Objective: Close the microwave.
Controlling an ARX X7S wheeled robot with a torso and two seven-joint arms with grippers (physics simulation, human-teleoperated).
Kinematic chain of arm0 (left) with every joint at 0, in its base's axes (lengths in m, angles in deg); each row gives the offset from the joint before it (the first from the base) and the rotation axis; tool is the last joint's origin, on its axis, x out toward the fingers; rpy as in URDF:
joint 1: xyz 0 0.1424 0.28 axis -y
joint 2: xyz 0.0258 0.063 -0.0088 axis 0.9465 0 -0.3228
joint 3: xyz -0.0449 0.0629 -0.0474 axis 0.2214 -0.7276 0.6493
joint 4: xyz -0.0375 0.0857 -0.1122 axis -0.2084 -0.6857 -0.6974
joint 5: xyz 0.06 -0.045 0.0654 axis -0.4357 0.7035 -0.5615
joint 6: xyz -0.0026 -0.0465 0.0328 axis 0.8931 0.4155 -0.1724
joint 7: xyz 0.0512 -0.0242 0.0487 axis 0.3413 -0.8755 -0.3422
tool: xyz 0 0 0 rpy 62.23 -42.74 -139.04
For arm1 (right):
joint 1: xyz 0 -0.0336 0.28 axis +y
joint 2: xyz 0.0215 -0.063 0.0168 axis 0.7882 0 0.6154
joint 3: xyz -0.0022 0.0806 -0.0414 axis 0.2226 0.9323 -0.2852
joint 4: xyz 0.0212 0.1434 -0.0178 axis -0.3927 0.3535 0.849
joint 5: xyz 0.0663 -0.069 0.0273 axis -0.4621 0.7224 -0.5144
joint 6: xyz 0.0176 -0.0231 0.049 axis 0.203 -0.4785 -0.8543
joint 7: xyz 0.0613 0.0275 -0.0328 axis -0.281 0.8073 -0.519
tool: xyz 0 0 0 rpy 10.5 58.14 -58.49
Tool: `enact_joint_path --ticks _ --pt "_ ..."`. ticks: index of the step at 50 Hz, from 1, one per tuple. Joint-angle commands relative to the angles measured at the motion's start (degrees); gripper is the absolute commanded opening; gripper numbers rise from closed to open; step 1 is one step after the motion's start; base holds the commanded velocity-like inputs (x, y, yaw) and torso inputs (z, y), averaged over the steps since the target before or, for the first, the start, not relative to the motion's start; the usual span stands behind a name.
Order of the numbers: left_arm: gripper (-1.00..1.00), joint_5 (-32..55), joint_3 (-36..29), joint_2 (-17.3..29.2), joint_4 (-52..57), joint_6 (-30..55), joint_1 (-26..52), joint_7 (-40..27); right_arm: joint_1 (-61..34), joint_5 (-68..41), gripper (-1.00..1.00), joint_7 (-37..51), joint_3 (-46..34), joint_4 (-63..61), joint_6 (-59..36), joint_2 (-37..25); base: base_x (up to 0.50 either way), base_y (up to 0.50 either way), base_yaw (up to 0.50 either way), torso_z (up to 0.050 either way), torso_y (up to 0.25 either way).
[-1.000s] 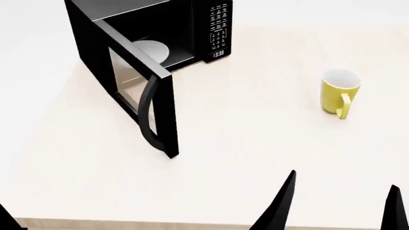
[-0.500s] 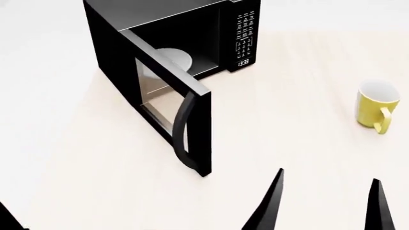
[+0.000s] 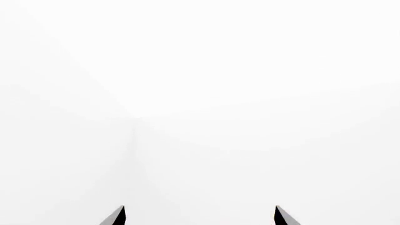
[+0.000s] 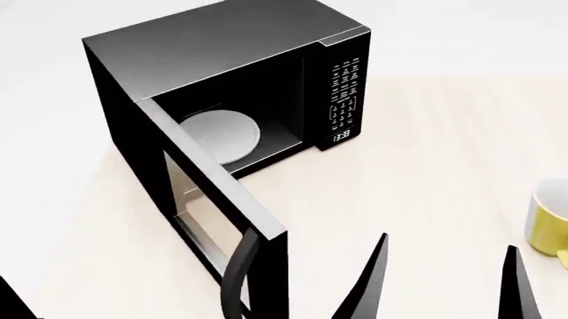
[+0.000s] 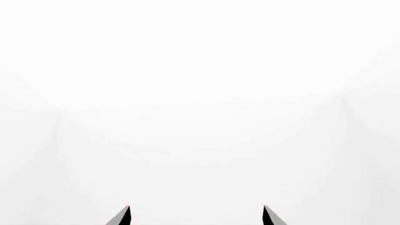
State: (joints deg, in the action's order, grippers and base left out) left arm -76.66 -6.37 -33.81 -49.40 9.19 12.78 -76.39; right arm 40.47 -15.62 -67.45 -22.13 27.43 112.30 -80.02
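Observation:
The black microwave (image 4: 222,46) stands on the pale wooden table (image 4: 426,166) at the back left. Its glass-windowed door (image 4: 209,206) swings wide open toward me, its curved black handle (image 4: 238,276) at the near edge. The white turntable plate (image 4: 222,136) shows inside, and the keypad (image 4: 344,93) with clock display (image 4: 341,137) is on its right front. My right gripper (image 4: 445,249) is open and empty, both fingertips rising from the bottom edge, right of the door. My left gripper shows only as a black tip (image 4: 10,299) at the bottom left corner. Both wrist views show only white space, the left gripper (image 3: 200,211) and right gripper (image 5: 196,211) with fingertips wide apart.
A yellow-green mug (image 4: 549,226) stands on the table at the right edge, right of my right gripper. The table's bare surface stretches between the microwave and the mug.
The head view has moved forward and closer: the microwave looms larger and lower in view, the door's lower end now runs off the bottom, and the mug has slid to the right edge.

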Motion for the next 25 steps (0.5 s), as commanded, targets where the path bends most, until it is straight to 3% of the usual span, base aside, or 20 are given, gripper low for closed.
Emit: enact_joint_path --ticks 1,21,25 --pt "1.00 -0.57 0.20 -0.16 -0.07 0.06 0.00 0.15 0.01 0.44 1.00 -0.22 0.21 0.05 -0.01 0.07 0.50 0.00 0.00 0.000 0.000" --pt "1.00 -0.34 -0.16 0.53 -0.13 0.11 -0.03 -0.56 0.10 2.74 1.00 0.95 0.05 0.53 1.37 -0.21 0.50 0.00 0.00 0.000 0.001" --pt "1.00 0.63 -0.08 0.78 0.07 0.77 0.14 -0.52 0.21 3.13 1.00 1.15 -0.05 0.74 2.45 -0.30 0.03 0.00 0.00 0.000 0.000"
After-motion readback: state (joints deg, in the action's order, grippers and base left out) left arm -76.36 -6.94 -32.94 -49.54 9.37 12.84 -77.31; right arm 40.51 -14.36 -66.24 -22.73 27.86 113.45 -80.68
